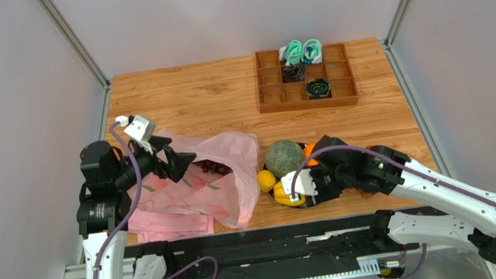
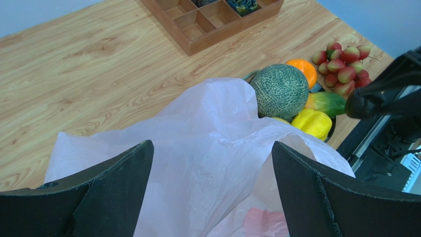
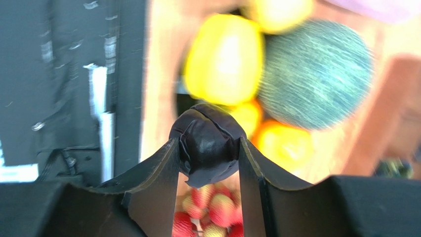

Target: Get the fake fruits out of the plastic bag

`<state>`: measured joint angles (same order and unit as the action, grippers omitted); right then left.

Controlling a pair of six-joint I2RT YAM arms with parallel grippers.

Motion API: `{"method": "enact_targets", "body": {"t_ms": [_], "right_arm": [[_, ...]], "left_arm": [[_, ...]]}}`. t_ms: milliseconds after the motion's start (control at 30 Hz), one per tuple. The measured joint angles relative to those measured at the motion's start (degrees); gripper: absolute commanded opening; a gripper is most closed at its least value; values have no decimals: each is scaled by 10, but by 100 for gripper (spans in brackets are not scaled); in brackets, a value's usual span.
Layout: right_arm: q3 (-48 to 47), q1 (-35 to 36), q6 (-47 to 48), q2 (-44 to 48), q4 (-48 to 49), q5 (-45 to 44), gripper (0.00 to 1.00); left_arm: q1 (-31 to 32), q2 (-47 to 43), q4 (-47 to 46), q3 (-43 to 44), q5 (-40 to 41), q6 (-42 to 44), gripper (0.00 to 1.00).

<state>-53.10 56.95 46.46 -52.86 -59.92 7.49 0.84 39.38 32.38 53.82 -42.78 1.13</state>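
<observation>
"Fake fruits (image 1: 285, 167): where are they to be found?"

"Most are heaped by the near edge of the worktop, about midway along it, just right of the plastic bag (image 1: 232, 186). The melon (image 2: 280, 91), orange (image 2: 302, 69), a lemon (image 1: 266, 180) and red berries (image 2: 343, 66) can be made out. The bag is spread toward the near left corner, and a dark cluster (image 1: 214, 167), judged to be grapes, is seen in its mouth."

"Which step is in hand?"

"A setting-down, it is judged. A dark rounded piece (image 3: 207, 140) is pinched between the narrowly parted fingers of the right gripper (image 3: 208, 148), above the heap. A release beside the other fruits is called for, and then the cluster must be fetched from the bag."

"And the left gripper (image 2: 211, 153)?"

"It is spread wide over the bag's crinkled film. Nothing is gripped, and whether the film is touched cannot be told."
</observation>
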Motion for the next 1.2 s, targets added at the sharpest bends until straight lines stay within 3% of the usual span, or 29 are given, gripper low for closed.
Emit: {"method": "enact_targets", "body": {"t_ms": [233,367,433,467,533,833,1000,1200], "right_arm": [[-13,-149,10,-94,32,-2,33],[-14,-169,12,-136,56,-2,38],[-14,-169,13,-139,68,-2,53],[-14,-169,14,-139,74,-1,77],[-14,-169,11,-140,87,-3,99],[-23,-215,-29,-118,110,-14,100],[-70,-339,-62,-111,113,-13,100],[-95,-502,-53,-168,69,7,100]], "left_arm": [[-1,13,-11,0,0,0,98],[-1,19,-14,0,0,-2,98],[-1,21,-14,0,0,-2,98],[-2,22,-14,0,0,-2,98],[-2,22,-14,0,0,-2,98],[-2,29,-16,0,2,-2,98],[-2,42,-18,0,2,-3,98],[-2,52,-18,0,2,-4,98]]}}
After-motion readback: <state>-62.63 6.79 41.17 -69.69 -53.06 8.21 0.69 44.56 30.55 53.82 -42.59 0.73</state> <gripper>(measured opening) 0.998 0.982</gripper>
